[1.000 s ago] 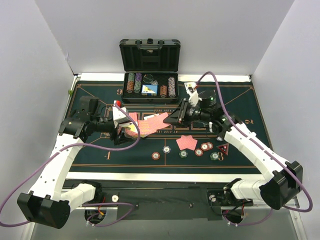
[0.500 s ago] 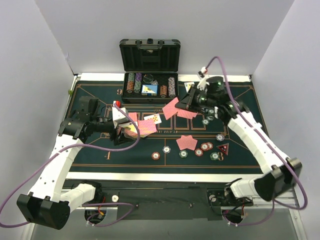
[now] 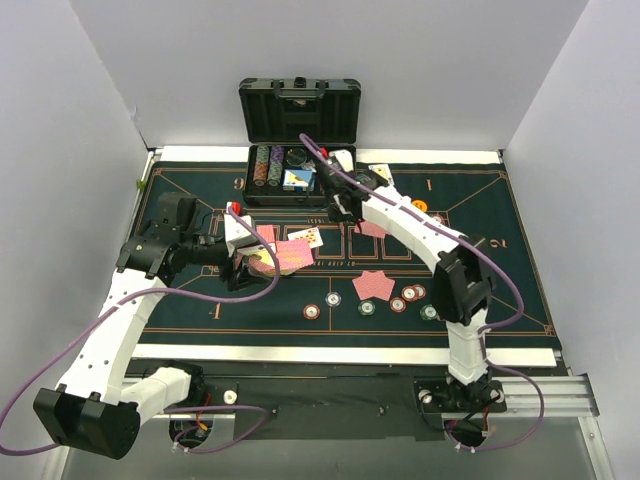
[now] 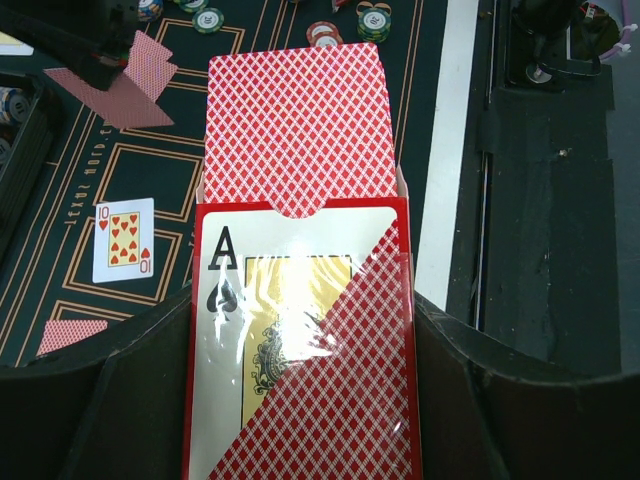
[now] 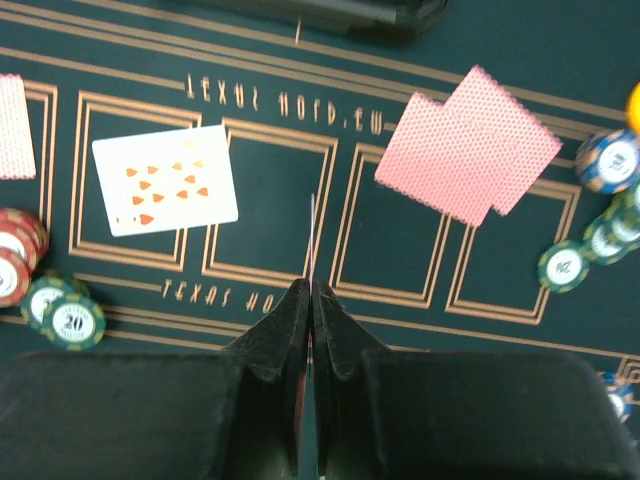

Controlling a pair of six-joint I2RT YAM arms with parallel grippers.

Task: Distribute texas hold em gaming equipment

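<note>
My left gripper (image 3: 245, 262) is shut on a red card box (image 4: 300, 350) with an ace of spades on its face. The red-backed deck (image 4: 290, 130) sticks out of its open end. My right gripper (image 3: 338, 205) is over the far middle of the mat. In the right wrist view it (image 5: 312, 290) is shut on a single playing card (image 5: 312, 235), seen edge-on. A face-up ten of hearts (image 3: 308, 238) lies on the mat. Red-backed cards (image 3: 373, 285) and striped chips (image 3: 398, 303) lie near the front. The triangular marker is not visible.
An open black case (image 3: 300, 110) with racked chip rows (image 3: 268, 165) stands at the far edge. An orange disc (image 3: 419, 206) and a face-up card (image 3: 381, 173) lie at the far right. More red-backed cards (image 5: 465, 145) lie under the right arm. The right arm's links cross the mat's right half.
The right gripper has carried a card away from the deck, up and left toward the case, and the arm's pose has swung over. The left arm has held still.
</note>
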